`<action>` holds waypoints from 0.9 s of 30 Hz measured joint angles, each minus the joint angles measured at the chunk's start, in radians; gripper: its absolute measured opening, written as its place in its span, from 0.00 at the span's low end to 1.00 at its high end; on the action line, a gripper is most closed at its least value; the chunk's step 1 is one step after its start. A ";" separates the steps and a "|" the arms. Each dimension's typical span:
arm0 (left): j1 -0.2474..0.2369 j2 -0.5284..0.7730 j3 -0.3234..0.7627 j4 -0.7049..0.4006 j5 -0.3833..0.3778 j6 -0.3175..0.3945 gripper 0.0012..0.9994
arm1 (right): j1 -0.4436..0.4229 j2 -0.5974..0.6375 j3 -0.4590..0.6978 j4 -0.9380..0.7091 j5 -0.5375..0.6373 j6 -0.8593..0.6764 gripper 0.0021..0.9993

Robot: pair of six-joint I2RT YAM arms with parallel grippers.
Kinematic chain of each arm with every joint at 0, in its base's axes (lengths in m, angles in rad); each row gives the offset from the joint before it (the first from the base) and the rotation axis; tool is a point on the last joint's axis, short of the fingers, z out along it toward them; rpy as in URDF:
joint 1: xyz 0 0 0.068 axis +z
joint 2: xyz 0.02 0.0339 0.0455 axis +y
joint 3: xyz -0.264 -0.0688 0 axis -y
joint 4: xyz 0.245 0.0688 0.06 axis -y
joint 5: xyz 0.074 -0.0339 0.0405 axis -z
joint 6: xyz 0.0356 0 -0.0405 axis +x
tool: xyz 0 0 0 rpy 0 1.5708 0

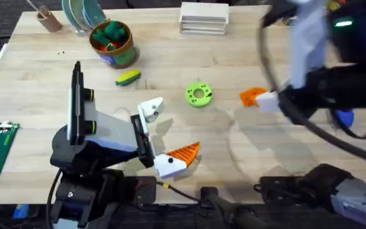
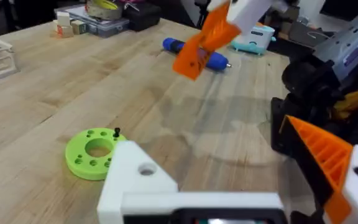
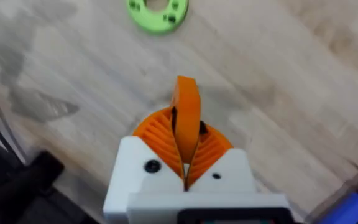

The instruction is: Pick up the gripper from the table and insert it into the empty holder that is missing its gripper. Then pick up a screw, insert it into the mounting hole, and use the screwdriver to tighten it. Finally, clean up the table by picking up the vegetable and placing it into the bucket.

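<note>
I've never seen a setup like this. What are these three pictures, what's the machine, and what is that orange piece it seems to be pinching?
These show two robot arms at a wooden table, photographed from above and from a camera on each wrist. The right gripper pinches a small orange ribbed gripper pad between its own orange pads, above the table. The left gripper has one orange pad, while its other white holder is bare. On the table lie a green disc, a blue screwdriver and a yellow toy vegetable, beside a bucket holding other toys.
</note>
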 joint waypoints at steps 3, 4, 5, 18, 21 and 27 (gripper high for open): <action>0.000 0.000 0.000 0.000 0.000 0.000 0.99 | 0.000 -0.098 0.001 0.052 0.000 0.035 0.01; 0.000 0.000 0.000 0.000 0.000 0.000 0.99 | 0.000 -0.132 0.002 0.074 0.000 0.051 0.01; 0.000 0.000 0.000 0.000 0.000 0.000 0.99 | 0.000 -0.159 0.002 0.098 0.000 0.069 0.01; 0.000 0.000 0.000 0.000 0.000 0.000 0.99 | 0.000 -0.276 -0.308 0.625 -0.237 0.457 0.01; 0.000 0.000 0.000 0.000 -0.001 0.000 0.99 | 0.000 -0.274 -0.382 0.724 -0.310 0.564 0.01; 0.000 0.000 0.000 0.000 -0.002 0.023 0.99 | 0.000 -0.237 -0.443 0.815 -0.435 0.722 0.01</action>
